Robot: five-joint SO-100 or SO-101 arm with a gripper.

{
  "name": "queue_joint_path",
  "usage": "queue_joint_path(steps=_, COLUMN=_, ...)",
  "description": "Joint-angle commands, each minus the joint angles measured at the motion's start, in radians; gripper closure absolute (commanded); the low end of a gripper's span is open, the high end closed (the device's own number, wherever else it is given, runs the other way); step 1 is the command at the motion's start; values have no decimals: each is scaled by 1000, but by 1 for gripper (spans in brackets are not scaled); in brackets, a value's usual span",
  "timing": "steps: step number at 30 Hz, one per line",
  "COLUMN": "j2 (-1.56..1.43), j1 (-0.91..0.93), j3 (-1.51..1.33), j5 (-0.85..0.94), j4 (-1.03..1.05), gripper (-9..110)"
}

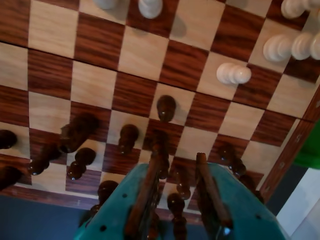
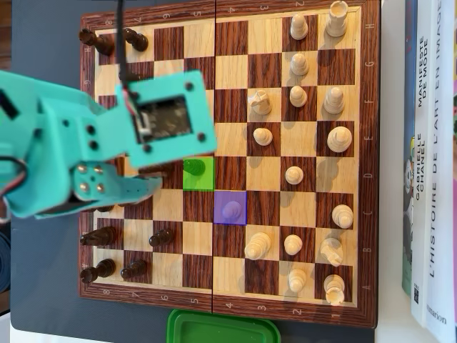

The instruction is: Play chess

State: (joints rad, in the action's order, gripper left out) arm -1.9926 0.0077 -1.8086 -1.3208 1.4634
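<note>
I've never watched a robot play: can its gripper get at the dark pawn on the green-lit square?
Probably yes. The dark pawn stands alone just ahead of the open gripper, and the squares either side of it are bare. The dark pieces crowded near the fingers might get brushed.

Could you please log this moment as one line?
gripper: open, above dark pieces | green-marked square: dark pawn | purple-marked square: pale pawn | chessboard

Green plastic lid (image 2: 223,328) below board, books (image 2: 430,164) stacked at right
</note>
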Motion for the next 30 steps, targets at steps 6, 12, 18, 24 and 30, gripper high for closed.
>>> queue_joint_path(steps=6, j2=78, j1=-32, j3=71, j5=-144, j4=11, gripper=89)
queue_joint_path(steps=12, j2=144, j1=-37, j3=72, j5=-230, j4=17, gripper=88)
queue_joint_path(steps=18, j2=176, j1=-40, j3=75, j5=-221, j4=15, gripper=81)
queue_joint_path(steps=24, j2=187, j1=-81, j3=71, j5=-233, j4=11, gripper=81)
queue_joint_path(steps=30, j2=215, j1=-75, j3=72, j5=-233, j4=6, gripper=81)
